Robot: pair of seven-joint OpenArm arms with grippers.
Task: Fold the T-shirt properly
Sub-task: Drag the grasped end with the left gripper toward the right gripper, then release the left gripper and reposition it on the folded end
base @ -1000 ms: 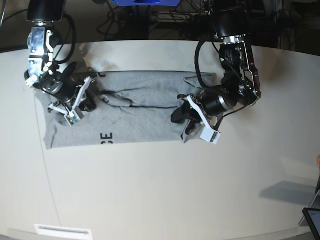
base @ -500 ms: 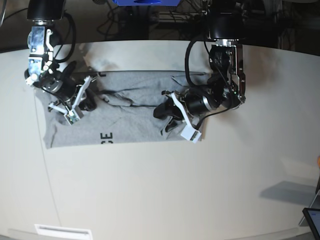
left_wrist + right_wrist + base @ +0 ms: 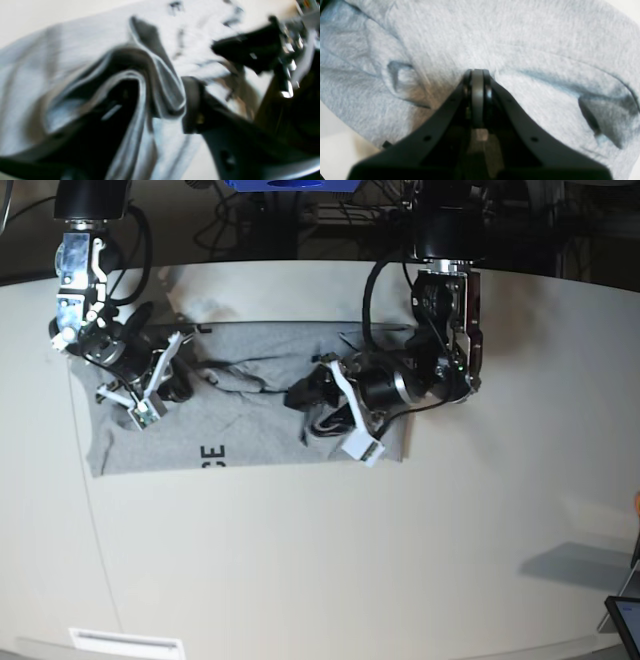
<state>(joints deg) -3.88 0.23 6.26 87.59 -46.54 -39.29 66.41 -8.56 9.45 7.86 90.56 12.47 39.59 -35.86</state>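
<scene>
The heather-grey T-shirt [image 3: 250, 435] lies spread on the table, with black lettering [image 3: 213, 453] near its front edge. My left gripper [image 3: 306, 408] is over the shirt's middle and is opening at a lifted fold of it. In the blurred left wrist view the fold [image 3: 155, 82] bunches against the gripper [image 3: 187, 105]. My right gripper [image 3: 178, 383] is at the shirt's far left part. In the right wrist view it [image 3: 477, 72] is shut, with its tips pinching the grey fabric [image 3: 532, 42].
The beige table [image 3: 350, 560] extends in front of the shirt. A dark device [image 3: 625, 620] sits at the front right corner and a white label [image 3: 125, 642] at the front left. Dark frames and cables stand behind the table.
My left gripper has moved leftward across the shirt, drawing the shirt's right part over toward the middle. My right gripper has stayed in place.
</scene>
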